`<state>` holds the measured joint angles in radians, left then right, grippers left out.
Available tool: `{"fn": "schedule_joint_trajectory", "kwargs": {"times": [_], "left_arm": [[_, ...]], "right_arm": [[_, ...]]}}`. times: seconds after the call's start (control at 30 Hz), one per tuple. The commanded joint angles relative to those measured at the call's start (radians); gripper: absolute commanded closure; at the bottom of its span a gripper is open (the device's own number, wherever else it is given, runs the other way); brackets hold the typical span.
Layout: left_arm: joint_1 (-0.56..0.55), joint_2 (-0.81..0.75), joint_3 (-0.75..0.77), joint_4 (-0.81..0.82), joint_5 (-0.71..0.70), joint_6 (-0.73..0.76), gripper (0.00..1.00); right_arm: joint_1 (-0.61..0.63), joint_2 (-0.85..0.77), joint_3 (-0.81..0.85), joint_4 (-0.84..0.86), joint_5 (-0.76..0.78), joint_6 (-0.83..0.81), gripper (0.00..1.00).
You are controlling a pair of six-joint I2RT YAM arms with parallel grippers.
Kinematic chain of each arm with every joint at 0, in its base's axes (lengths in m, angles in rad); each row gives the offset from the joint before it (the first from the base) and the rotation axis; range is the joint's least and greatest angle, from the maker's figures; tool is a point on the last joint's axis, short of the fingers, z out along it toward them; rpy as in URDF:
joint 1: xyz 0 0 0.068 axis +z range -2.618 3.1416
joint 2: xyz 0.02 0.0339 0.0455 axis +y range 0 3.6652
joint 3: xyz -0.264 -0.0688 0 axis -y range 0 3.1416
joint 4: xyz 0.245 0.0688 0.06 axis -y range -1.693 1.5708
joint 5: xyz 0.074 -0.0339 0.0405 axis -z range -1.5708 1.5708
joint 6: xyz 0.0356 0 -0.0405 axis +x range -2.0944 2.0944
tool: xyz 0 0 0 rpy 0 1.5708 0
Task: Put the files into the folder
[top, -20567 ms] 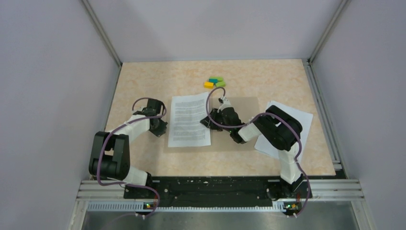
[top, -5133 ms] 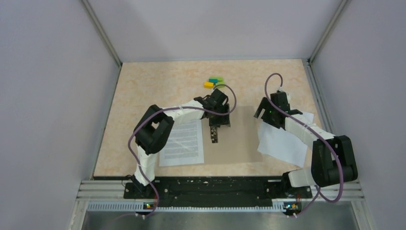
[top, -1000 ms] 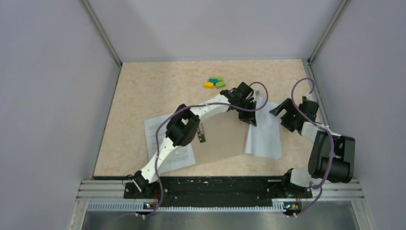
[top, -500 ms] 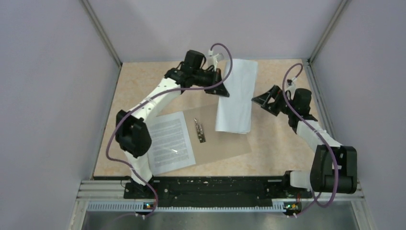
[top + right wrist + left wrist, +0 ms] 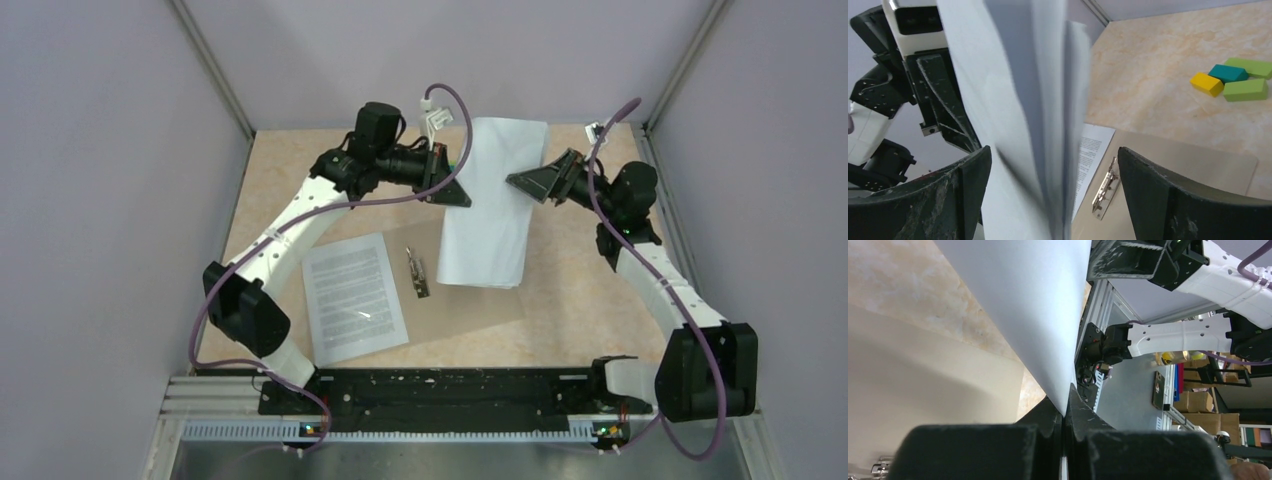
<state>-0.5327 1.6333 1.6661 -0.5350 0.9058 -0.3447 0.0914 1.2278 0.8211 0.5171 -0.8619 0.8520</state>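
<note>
A white file sheet [image 5: 488, 210] is held roughly level above the table, its near edge over the open tan folder [image 5: 470, 305]. My left gripper [image 5: 460, 194] is shut on the sheet's left edge; in the left wrist view its jaws [image 5: 1066, 412] pinch the paper [image 5: 1033, 305]. My right gripper [image 5: 515, 180] stands open at the sheet's right edge. In the right wrist view its fingers [image 5: 1168, 200] straddle the edge-on sheet [image 5: 1038, 125] with gaps on both sides. A second, printed file [image 5: 355, 297] lies flat at the folder's left side.
A metal clip [image 5: 418, 272] lies on the folder's middle. Yellow, teal and green blocks [image 5: 1233, 82] sit on the beige table beyond the folder. Grey walls close in the table on three sides. The right arm [image 5: 1198, 270] shows in the left wrist view.
The left gripper has carried the sheet much higher and toward the back. The right gripper has moved in until its open fingers straddle the sheet's right edge.
</note>
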Motion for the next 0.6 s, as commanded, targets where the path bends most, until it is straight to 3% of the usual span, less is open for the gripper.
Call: {"fn": "schedule_joint_trajectory", "kwargs": {"times": [0.0,0.3,0.4,0.57], "left_arm": [[0.014,-0.058,-0.037,0.045,0.007,-0.005,1.00],[0.031,-0.081,-0.093,0.142,-0.013,-0.099,1.00],[0.035,-0.101,-0.120,0.201,0.008,-0.137,1.00],[0.046,-0.134,-0.158,0.277,0.073,-0.179,1.00]], "right_arm": [[0.008,-0.046,0.041,0.087,-0.039,0.051,0.09],[0.038,-0.132,-0.011,0.079,-0.105,0.066,0.45],[0.046,-0.134,-0.015,0.055,-0.121,0.049,0.51],[0.046,-0.132,-0.031,-0.011,-0.120,-0.010,0.50]]}}
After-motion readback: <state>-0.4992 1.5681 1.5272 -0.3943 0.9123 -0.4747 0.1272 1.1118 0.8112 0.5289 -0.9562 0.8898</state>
